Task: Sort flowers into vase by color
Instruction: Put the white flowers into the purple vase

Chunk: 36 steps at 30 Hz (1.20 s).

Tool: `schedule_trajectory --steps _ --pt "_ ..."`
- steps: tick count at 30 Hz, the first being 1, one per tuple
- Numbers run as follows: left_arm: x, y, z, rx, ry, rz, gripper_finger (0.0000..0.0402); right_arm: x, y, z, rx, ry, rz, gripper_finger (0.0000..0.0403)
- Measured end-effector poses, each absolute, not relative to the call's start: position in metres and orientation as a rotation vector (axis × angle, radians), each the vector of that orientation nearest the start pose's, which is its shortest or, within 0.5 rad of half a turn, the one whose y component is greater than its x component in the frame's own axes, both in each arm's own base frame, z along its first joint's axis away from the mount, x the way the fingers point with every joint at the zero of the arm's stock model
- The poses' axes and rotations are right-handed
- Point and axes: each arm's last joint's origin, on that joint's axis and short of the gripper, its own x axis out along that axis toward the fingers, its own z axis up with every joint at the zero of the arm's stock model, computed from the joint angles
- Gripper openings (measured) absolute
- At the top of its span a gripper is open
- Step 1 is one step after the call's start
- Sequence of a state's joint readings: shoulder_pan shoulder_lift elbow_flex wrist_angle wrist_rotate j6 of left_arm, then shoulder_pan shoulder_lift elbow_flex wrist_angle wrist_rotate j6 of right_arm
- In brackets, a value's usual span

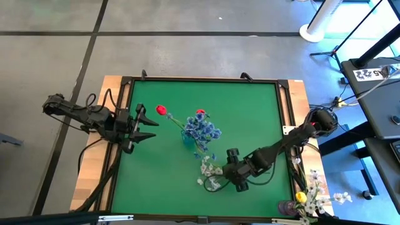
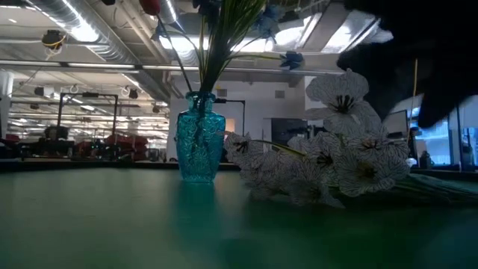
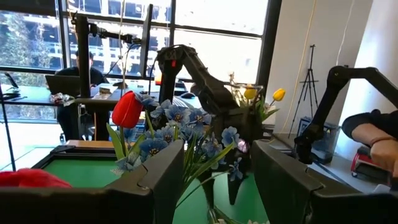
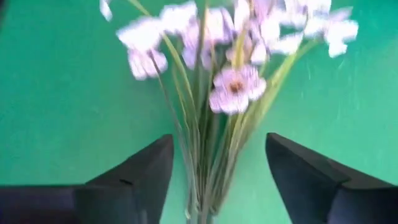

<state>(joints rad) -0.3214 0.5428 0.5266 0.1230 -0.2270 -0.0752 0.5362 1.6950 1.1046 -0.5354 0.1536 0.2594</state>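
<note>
A blue glass vase point(image 1: 188, 140) point(image 2: 198, 142) stands mid-table holding bushy blue sprays point(image 1: 203, 130) point(image 3: 177, 127) and red tulips point(image 1: 161, 110) point(image 3: 127, 109). A white blossom spray point(image 1: 208, 170) point(image 2: 328, 168) point(image 4: 233, 84) lies flat on the green mat, near the table's near edge. My right gripper point(image 1: 220, 181) point(image 4: 217, 143) hovers over its stems point(image 4: 202, 168), open, one finger on either side, apart from them. My left gripper point(image 1: 149, 125) point(image 3: 217, 155) waits open, left of the vase, level with the blooms.
More white sprays and yellow tulips point(image 1: 307, 197) point(image 3: 277, 94) stand in a small holder off the mat's near right corner. A raised dark frame point(image 1: 281, 112) borders the mat. A person's arm point(image 3: 373, 127) shows beyond the table's right side. Bare mat point(image 1: 156, 181) spreads near-left of the vase.
</note>
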Motion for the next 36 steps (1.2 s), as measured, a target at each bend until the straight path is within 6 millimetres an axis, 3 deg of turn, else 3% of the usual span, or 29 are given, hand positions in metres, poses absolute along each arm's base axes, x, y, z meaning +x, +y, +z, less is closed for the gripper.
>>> schedule_trajectory --steps 5,9,13,17,21,26,30,36 --pt "0.13 -0.037 0.306 -0.104 -0.099 -0.098 0.0185 0.287 0.163 0.166 -0.127 1.167 0.165 0.0271" --pt "0.13 -0.037 0.306 -0.103 -0.098 -0.098 0.0185 0.288 0.165 0.144 -0.115 1.22 0.183 0.0261" --pt "0.13 -0.037 0.306 -0.104 -0.098 -0.098 0.0185 0.292 0.167 0.136 -0.116 1.231 0.187 0.0243" --pt "0.131 -0.037 0.306 -0.103 -0.097 -0.098 0.0185 0.292 0.168 0.135 -0.136 1.231 0.203 0.0204" --pt "0.13 -0.037 0.306 -0.103 -0.097 -0.098 0.0185 0.294 0.169 0.139 -0.12 1.205 0.216 0.0131" --pt "0.13 -0.037 0.306 -0.103 -0.097 -0.098 0.0185 0.296 0.17 0.152 -0.108 1.131 0.23 0.0022" --pt "0.13 -0.037 0.306 -0.103 -0.097 -0.098 0.0185 0.294 0.181 0.179 -0.064 0.97 0.299 0.0025" --pt "0.131 -0.037 0.306 -0.103 -0.096 -0.098 0.0185 0.276 0.2 0.237 -0.05 0.677 0.475 0.0011"
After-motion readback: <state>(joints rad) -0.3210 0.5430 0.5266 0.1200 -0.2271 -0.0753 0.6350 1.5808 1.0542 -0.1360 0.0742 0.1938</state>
